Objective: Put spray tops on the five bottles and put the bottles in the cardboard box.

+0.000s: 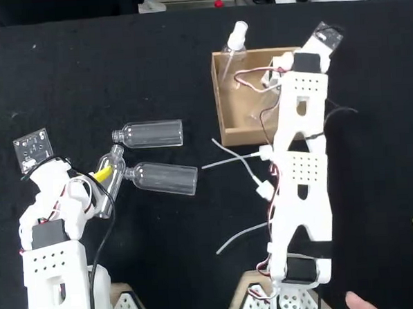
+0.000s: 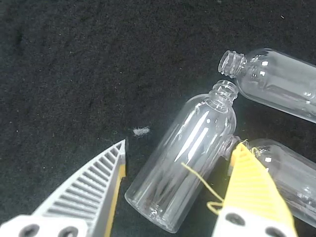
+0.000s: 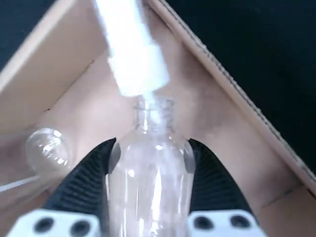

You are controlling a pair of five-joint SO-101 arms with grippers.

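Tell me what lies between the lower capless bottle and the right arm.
Loose spray tops with thin dip tubes lie there on the table, as the high view shows.

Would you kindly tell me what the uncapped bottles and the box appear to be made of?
Bottles: clear glossy plastic, probably; see-through with sharp highlights, though glass cannot be excluded. Box: brown matte cardboard, judging by its dull surface and raw cut rim.

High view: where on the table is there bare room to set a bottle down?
Bare: the table's far-left stretch beyond the three bottles; the strip outside the right arm. Crowded: by the left gripper, the spray tops, the cardboard box where the right gripper holds a bottle.
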